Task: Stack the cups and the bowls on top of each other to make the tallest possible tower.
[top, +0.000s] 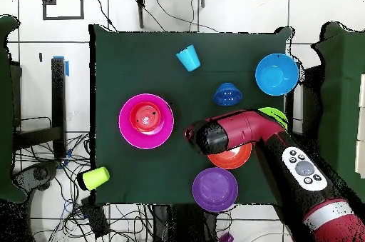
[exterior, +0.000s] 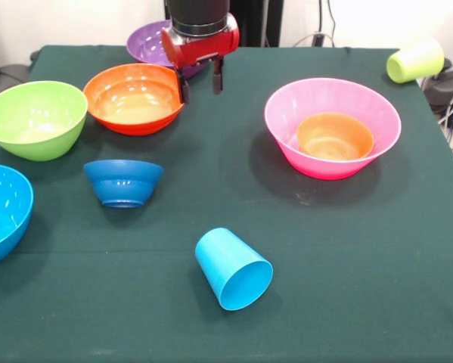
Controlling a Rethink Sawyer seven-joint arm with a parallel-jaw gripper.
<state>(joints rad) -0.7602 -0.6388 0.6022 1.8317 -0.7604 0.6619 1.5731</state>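
Table cover: dark green cloth [exterior: 347, 249], spread flat over the whole tabletop; faint pale specks near its middle.
Floor: white tiles [top: 235, 11] with dark joints, seen on all sides of the table in overhead view.
Cables: black leads [top: 153, 7] trail across the tiles beyond the table's top edge; a denser tangle [top: 78, 203] lies off the lower left corner.
Wall: pale, plain [exterior: 75, 23], behind the table in front view.
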